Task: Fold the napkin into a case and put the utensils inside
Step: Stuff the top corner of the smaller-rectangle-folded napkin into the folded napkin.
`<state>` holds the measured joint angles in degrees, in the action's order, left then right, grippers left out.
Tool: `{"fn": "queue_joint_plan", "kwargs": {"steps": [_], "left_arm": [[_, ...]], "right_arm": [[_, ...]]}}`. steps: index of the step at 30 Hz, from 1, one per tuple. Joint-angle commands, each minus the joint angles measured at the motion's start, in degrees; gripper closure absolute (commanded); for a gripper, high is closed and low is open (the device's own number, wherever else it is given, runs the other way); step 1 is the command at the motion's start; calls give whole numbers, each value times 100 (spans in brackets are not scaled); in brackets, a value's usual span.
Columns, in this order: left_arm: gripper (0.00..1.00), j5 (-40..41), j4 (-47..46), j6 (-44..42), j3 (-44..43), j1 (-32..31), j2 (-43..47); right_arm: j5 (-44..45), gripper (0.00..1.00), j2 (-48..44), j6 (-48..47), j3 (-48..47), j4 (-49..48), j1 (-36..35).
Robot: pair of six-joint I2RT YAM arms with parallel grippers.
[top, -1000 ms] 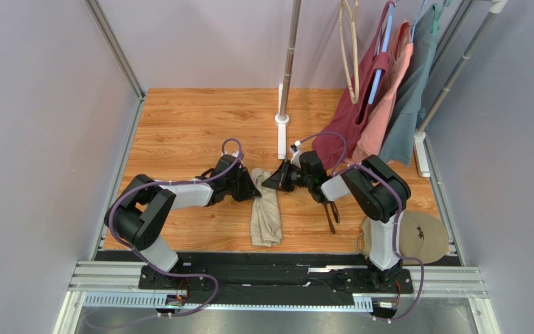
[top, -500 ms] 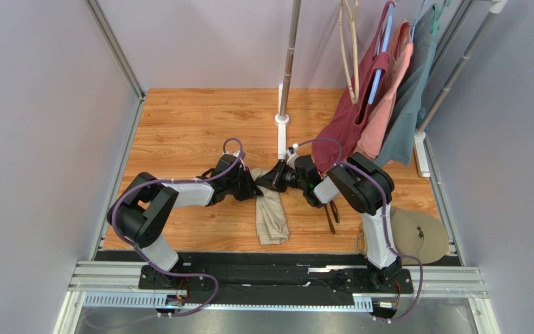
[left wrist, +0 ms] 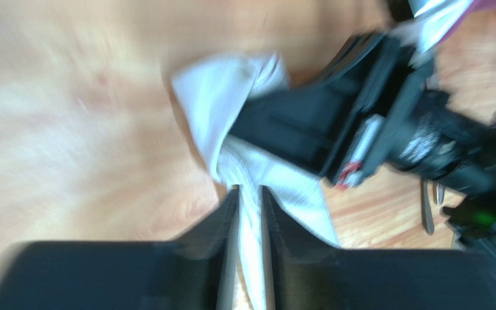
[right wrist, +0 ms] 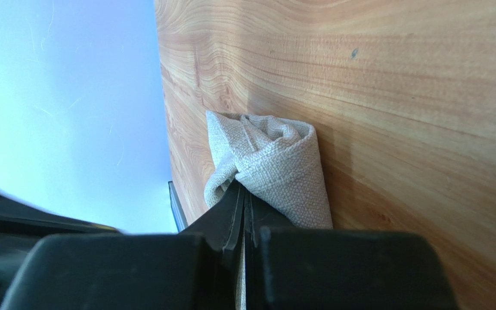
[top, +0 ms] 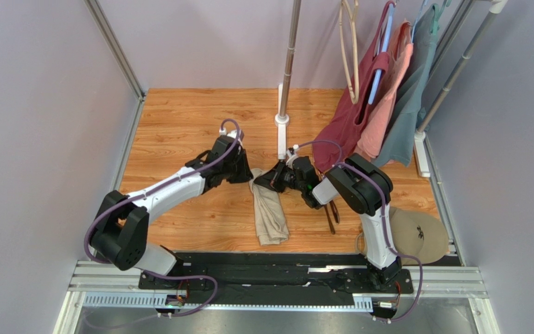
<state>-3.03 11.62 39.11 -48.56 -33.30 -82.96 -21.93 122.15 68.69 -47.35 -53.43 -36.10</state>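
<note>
From above, we see the napkin (top: 270, 216) lying as a narrow folded strip on the worktop (top: 179, 125) between the arms. Its far end is bunched where the left claw (top: 247, 175) and the right claw (top: 265, 182) meet. The utensils (top: 331, 214) lie near its right side.

In the blurred left wrist view, the left claw (left wrist: 249, 213) stands narrow with cloth running through the gap; whether it pinches, we cannot tell.

In the right wrist view, the right claw (right wrist: 244, 206) is clamped tight on a rolled fold of the napkin (right wrist: 276, 161) that touches the wood.
</note>
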Motion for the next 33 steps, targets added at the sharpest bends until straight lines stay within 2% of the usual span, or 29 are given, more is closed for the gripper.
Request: {"fn": "queue_joint_plan", "kwargs": {"steps": [1, 4, 7, 12, 21, 25, 28, 33], "left_arm": [[85, 541, 955, -1326, -979, -19, -325], [87, 478, 1097, -1845, -1515, -54, -958], [84, 365, 1132, -2004, -1797, -124, -1398], [81, 1118, 1079, -2241, -2052, -572, -1732], [81, 1691, 1150, -2162, -2211, -730, -1926], [77, 1972, 1264, -2092, -2193, -783, -1908], [73, 1973, 1264, -2101, -2202, -783, -1935], [75, 1675, 1299, -2101, -2272, -783, -2224]], "right_arm": [[251, 100, 46, -31, -2, 315, -3], [216, 100, 20, -13, -28, 412, -11], [190, 100, 20, 22, -55, 509, -11], [146, 100, 37, 110, -37, 509, -11], [102, 100, 99, 119, -2, 447, -3], [58, 100, 143, 136, -19, 395, -11], [66, 100, 160, 154, -11, 386, -11], [93, 100, 169, 215, 16, 333, -11]]}}
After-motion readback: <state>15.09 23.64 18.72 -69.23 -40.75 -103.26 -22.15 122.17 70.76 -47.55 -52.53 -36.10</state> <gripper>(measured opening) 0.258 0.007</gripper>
